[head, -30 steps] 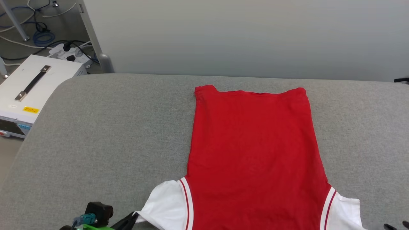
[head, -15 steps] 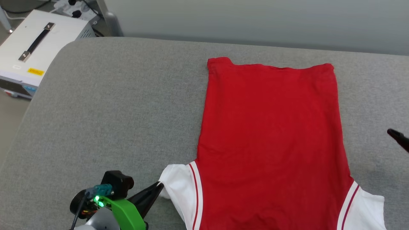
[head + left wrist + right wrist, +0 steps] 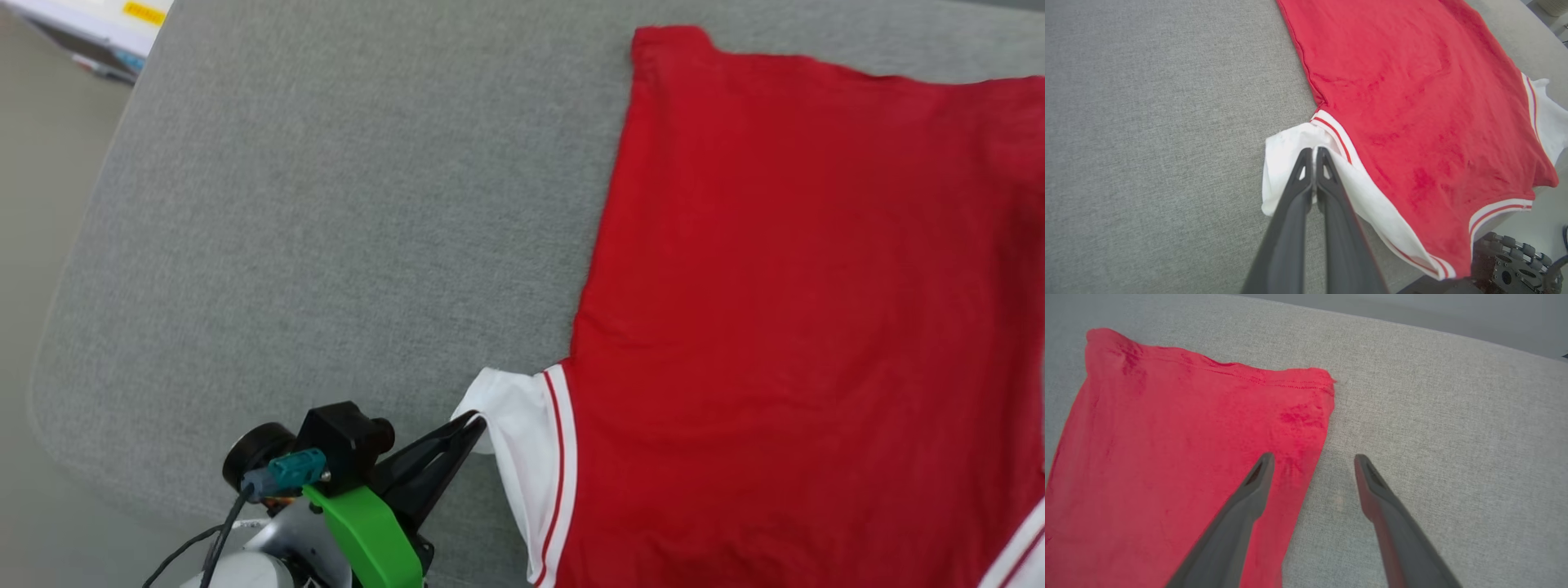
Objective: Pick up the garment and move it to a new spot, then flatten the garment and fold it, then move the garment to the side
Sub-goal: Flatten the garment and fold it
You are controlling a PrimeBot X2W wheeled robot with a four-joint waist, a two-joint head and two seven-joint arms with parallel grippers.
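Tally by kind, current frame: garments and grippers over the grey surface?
Garment: 1, the garment, red with white sleeves, lying spread out.
Grippers: 2, the left gripper shut on the garment, the right gripper open.
Total: 3

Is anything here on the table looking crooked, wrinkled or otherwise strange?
Only the white sleeve: pinched in the shut left gripper, it is bunched and folded, while the rest of the garment lies fairly flat on the grey table.

Grey fabric surface (image 3: 326, 204) — pale floor (image 3: 33, 245)
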